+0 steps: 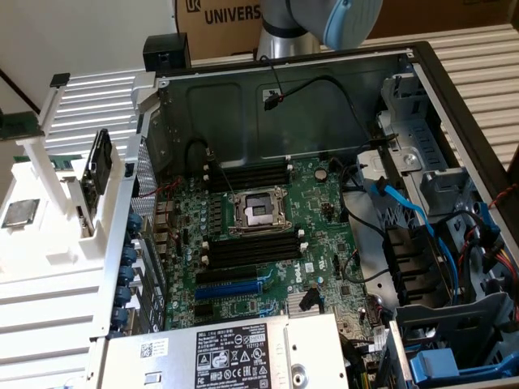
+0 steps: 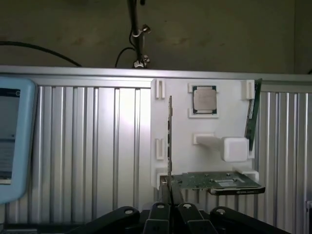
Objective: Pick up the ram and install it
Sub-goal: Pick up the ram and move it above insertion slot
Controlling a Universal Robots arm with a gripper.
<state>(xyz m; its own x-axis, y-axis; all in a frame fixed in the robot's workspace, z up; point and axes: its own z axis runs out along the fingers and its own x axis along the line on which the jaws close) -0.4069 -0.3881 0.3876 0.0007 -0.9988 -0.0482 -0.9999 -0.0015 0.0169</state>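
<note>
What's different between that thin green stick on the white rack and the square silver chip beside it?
The ram is long, narrow and green; the processor chip is square with a silver lid. The ram is seen edge-on, slotted at the rim of the white holder; the processor chip lies flat, face to the wrist camera. Both sit in that holder, not on the motherboard.

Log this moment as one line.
tool: facing white holder | ram: one stick held in gripper, another seated in holder | memory slots: empty
</note>
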